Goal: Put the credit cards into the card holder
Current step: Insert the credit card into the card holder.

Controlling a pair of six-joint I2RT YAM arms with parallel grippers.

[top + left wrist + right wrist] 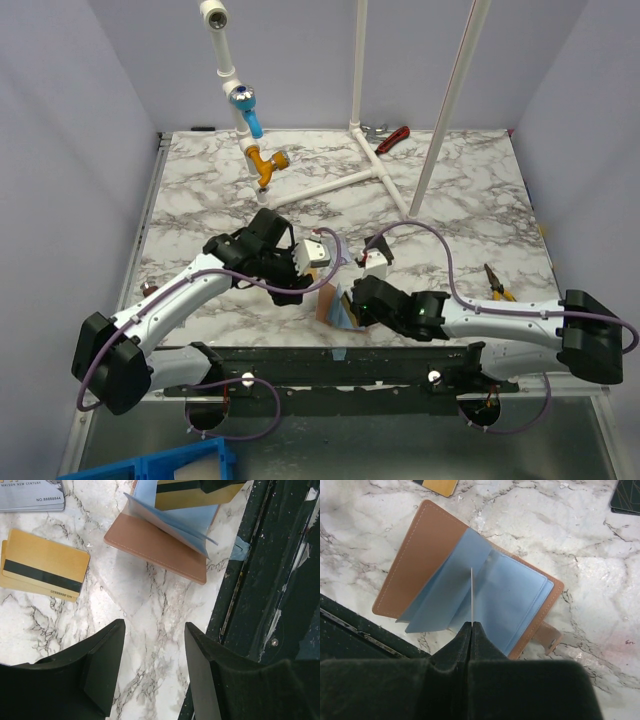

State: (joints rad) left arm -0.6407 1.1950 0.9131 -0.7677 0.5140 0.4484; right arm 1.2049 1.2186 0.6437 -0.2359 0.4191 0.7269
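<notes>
The tan-brown card holder (427, 550) lies open on the marble near the front edge, its light blue sleeves fanned up; it also shows in the left wrist view (150, 545) and the top view (333, 305). My right gripper (471, 625) is shut on a gold card with a dark stripe (192, 492), seen edge-on (471, 595), standing upright with its far edge among the blue sleeves. My left gripper (155, 625) is open and empty, hovering over bare marble beside the holder. Two stacked gold cards (42, 565) and a silvery-grey card (30, 495) lie to its left.
A black card (626, 497) lies beyond the holder. The dark front rail (270, 580) runs close beside the holder. A white PVC pipe frame (340, 180), orange-handled pliers (497, 283) and a red-handled tool (392, 138) sit farther back.
</notes>
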